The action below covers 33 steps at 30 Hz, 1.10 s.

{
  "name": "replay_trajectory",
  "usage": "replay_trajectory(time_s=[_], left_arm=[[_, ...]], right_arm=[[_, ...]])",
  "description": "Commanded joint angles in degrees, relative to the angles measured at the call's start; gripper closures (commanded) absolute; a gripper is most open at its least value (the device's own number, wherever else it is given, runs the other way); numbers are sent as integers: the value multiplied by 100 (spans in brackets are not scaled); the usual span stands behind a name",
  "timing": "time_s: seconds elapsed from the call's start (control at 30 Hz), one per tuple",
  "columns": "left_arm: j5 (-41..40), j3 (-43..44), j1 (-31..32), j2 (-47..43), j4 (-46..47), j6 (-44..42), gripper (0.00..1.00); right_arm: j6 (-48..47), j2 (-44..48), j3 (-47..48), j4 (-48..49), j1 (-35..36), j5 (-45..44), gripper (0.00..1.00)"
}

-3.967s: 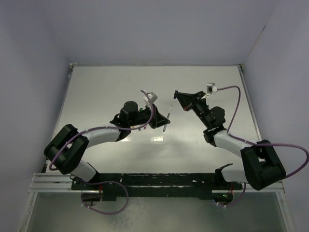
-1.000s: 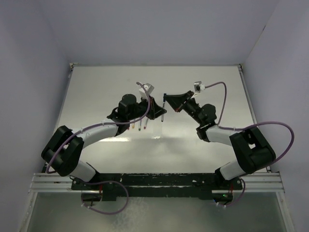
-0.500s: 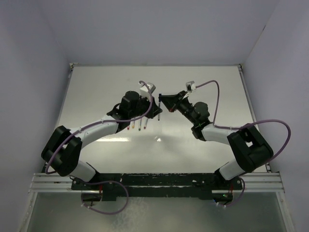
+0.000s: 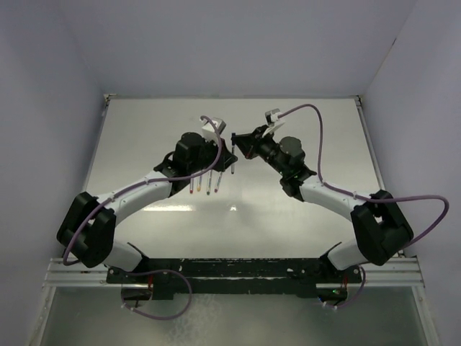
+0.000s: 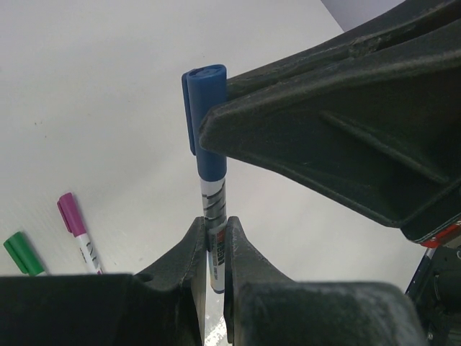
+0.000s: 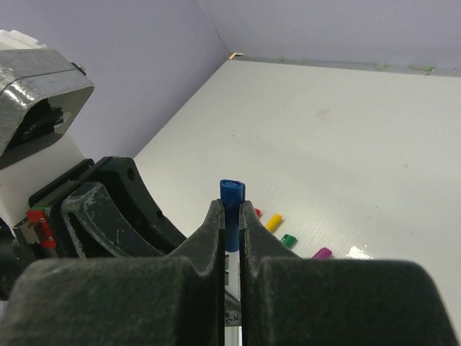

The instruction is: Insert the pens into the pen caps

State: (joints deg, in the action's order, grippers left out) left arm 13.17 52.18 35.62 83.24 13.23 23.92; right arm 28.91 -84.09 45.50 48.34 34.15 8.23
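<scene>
While left gripper (image 5: pixel 214 236) clamps pen (image 5: pixel 215 205), right gripper (image 6: pixel 230 216) pinches blue cap (image 5: pixel 210 122) on it.

Illegible black print on the pen (image 5: pixel 215 210)

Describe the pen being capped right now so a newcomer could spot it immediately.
Near the middle of the table, the two arms' jaws meet. They share one pen, the left gripper pinching its barrel and the right gripper its dark blue cap. Its neighbours, a purple-capped pen and a green-capped pen, lie flat.
</scene>
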Motion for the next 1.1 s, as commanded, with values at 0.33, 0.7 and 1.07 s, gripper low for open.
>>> replay_trajectory(time_s=[0.33, 0.7, 1.07], left_arm=[[-186, 148, -38, -569, 852, -76, 100], [-398, 157, -37, -513, 541, -109, 100], [-526, 488, -38, 335, -179, -89, 100]], right_arm=[[-149, -566, 473, -1791, 59, -641, 100], [-1, -788, 778, -2476, 60, -1108, 100], [-36, -296, 592, -2203, 57, -1295, 62]])
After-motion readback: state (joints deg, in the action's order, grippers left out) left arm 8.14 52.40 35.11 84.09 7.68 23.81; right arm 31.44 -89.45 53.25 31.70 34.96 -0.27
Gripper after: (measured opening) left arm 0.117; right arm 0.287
